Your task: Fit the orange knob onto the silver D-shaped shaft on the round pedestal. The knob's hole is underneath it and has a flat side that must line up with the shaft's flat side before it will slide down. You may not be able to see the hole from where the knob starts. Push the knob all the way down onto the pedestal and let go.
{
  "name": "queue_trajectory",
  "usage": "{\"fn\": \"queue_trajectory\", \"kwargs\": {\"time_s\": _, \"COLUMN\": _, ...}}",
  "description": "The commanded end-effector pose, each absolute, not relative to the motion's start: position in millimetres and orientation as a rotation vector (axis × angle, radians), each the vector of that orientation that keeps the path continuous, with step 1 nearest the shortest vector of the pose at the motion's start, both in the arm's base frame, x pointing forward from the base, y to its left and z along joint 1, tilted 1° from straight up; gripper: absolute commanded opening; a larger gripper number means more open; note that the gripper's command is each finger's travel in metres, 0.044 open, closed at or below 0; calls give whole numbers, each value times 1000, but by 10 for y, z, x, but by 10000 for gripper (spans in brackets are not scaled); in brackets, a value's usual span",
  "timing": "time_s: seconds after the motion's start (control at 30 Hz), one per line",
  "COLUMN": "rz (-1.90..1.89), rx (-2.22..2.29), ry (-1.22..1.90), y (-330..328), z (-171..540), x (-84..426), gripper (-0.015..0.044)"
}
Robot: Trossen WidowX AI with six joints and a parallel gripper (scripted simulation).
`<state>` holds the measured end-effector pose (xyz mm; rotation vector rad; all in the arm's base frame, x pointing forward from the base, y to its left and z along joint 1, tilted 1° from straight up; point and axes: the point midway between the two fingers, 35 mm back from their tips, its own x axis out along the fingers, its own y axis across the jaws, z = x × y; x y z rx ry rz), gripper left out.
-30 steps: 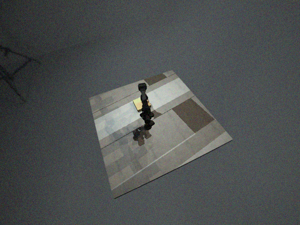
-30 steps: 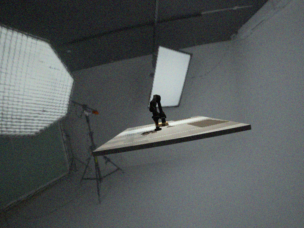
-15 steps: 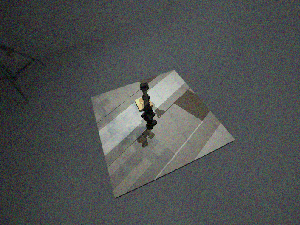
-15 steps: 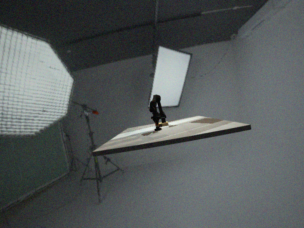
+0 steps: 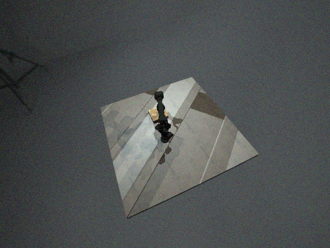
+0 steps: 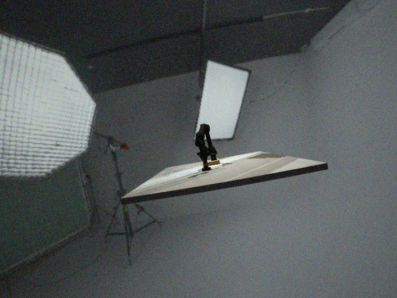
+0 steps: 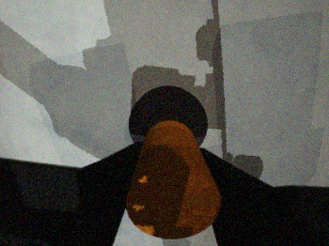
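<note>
The orange knob [image 7: 174, 195] [image 6: 204, 162] stands upright between the fingers of my gripper [image 7: 169, 150], which is shut on it. In the wrist view the fingers press on it from left and right. The round pedestal [image 7: 166, 103] [image 6: 206, 168] is a dark disc directly under the knob, with its far part showing past the knob's narrow end. The silver shaft and the knob's hole are hidden, so the flat sides cannot be compared. I cannot tell whether the knob touches the pedestal. In the top view the arm hides the knob.
The arm stands on a wooden block [image 5: 154, 115] [image 6: 213, 162] close behind the pedestal. The square table top [image 5: 191, 149] [image 6: 256, 166] carries patchy shadows and light bands. Lamps and a light stand [image 6: 126, 217] are beyond the table.
</note>
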<state>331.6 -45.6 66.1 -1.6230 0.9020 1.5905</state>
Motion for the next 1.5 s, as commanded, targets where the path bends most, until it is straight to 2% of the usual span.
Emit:
{"fn": "queue_trajectory", "kwargs": {"time_s": 0.0, "rz": 1590, "rx": -1629, "ry": 900, "y": -462, "z": 681, "x": 3325, "gripper": 0}}
{"fn": "queue_trajectory", "kwargs": {"time_s": 0.4, "rz": 1732, "rx": -1770, "ry": 753, "y": -456, "z": 684, "x": 3319, "gripper": 0}}
{"fn": "queue_trajectory", "kwargs": {"time_s": 1.47, "rz": 1732, "rx": -1770, "ry": 753, "y": -458, "z": 710, "x": 3327, "gripper": 0}}
